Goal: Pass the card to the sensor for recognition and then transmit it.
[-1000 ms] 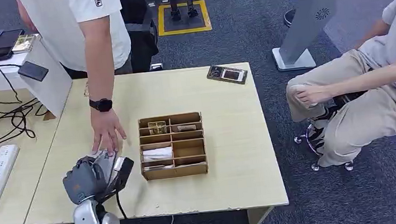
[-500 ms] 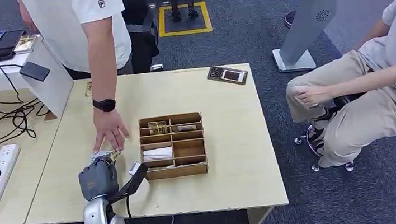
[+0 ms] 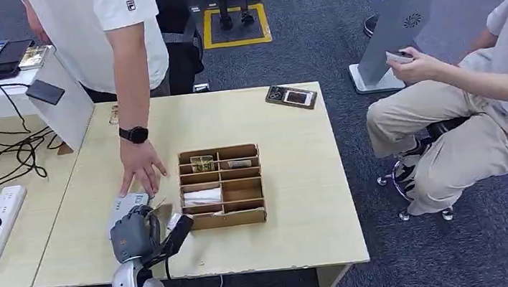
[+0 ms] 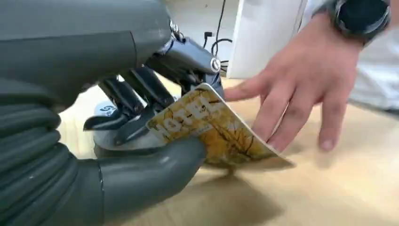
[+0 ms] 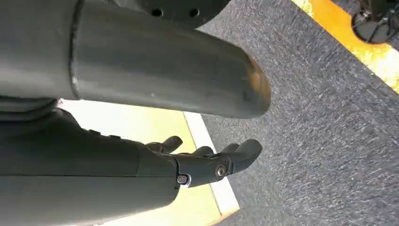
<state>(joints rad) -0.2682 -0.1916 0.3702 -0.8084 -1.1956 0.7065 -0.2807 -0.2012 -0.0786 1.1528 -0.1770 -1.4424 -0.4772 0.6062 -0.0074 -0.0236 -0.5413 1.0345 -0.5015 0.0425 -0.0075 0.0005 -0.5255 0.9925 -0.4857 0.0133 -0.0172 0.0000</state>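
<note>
The left hand (image 4: pixel 141 136) pinches a yellow card (image 4: pixel 214 129) low over the counter (image 3: pixel 299 182); a person's hand (image 3: pixel 140 172) rests at its twelve o'clock; the right hand (image 5: pixel 207 162) hangs empty, fingers loosely spread.

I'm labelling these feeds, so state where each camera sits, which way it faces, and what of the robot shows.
Head view: high on the robot, looking forward and down at the pale wooden table and brown wooden compartment box; left hand enters from below.
Left wrist view: behind the left hand, facing along the tabletop; its fingers hold the yellow patterned card.
Right wrist view: on the hanging arm, facing grey carpet; right hand empty.
Shared: head and left wrist views show the person's hand.
</note>
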